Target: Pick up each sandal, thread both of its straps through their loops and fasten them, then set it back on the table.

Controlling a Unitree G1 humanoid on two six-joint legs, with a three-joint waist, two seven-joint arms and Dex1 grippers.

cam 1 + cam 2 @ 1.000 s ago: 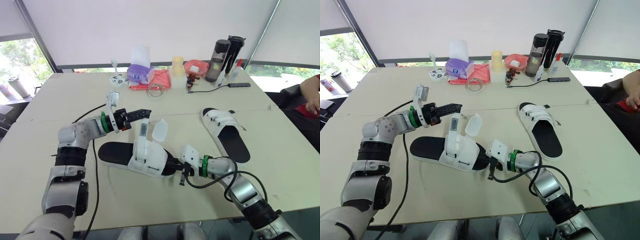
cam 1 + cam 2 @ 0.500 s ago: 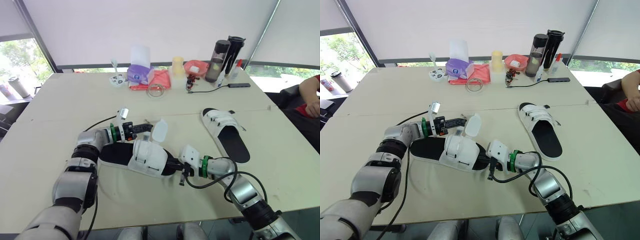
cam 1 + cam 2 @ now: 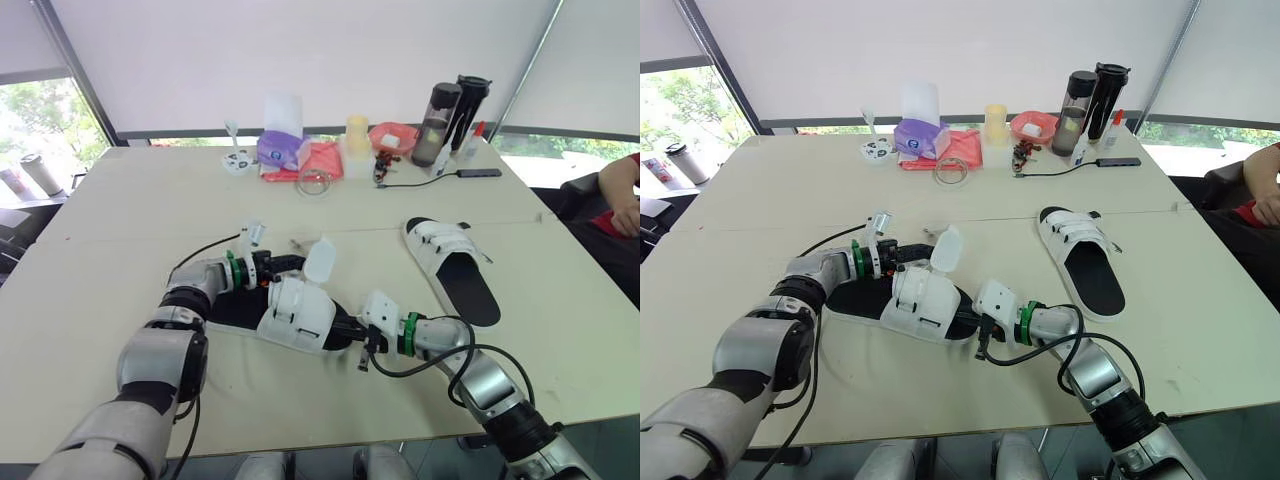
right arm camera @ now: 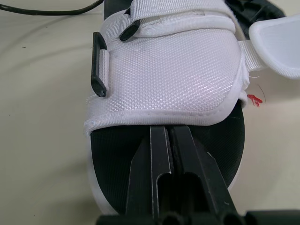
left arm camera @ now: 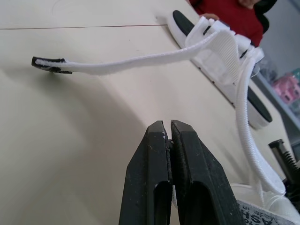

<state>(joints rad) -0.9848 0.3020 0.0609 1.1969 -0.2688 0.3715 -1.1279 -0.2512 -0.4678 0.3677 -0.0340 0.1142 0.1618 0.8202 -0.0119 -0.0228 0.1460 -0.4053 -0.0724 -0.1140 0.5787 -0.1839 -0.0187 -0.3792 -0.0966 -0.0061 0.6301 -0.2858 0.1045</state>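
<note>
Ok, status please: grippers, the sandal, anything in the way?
Left gripper shut on strap. Right gripper shut on near sandal, at toe. Second sandal lies apart; no obstruction.

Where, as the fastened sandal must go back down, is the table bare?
Bare: the beige table's left side beyond the left gripper, and the band between the near white-strapped black sandal, the second sandal on the right, and the far row. Crowded: that far row, purple tissue pack to dark bottles.
</note>
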